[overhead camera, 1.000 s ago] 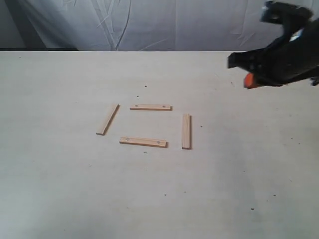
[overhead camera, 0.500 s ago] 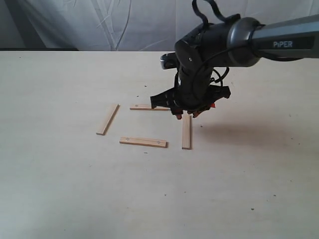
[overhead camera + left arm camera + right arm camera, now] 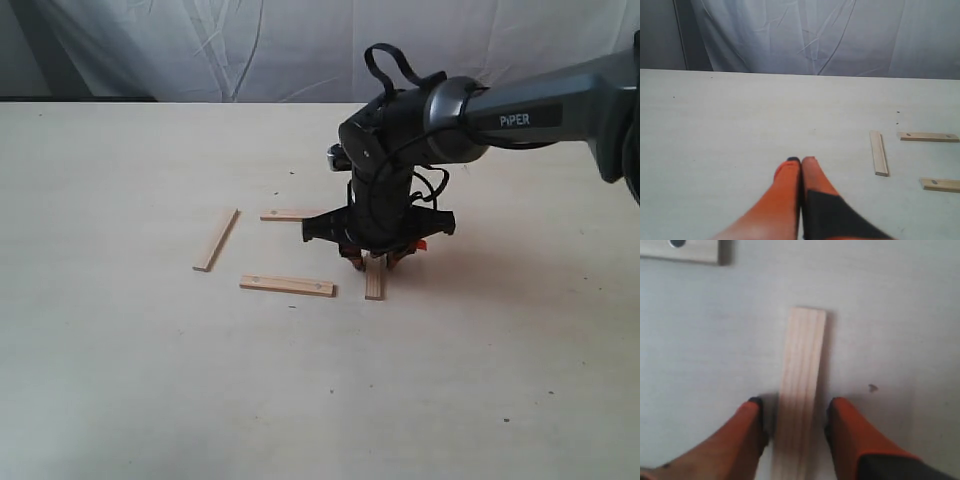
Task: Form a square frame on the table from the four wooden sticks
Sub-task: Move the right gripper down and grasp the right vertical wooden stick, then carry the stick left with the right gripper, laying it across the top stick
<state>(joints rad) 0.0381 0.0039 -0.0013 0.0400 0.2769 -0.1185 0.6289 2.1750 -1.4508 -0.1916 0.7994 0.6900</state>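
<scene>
Stick (image 3: 801,385) flat, between spread right end effector (image 3: 796,407) fingers (image 3: 747,435)

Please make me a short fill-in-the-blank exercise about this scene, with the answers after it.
1. The right pincer is ____ (open or shut), one finger on each side of the plain stick.
2. The left pincer is ____ (open or shut) and holds nothing.
3. The table bears ____ wooden sticks in all.
Answers: open; shut; four.

Right fingers (image 3: 844,432) lowered — now straddling plain stick (image 3: 801,385).
</scene>
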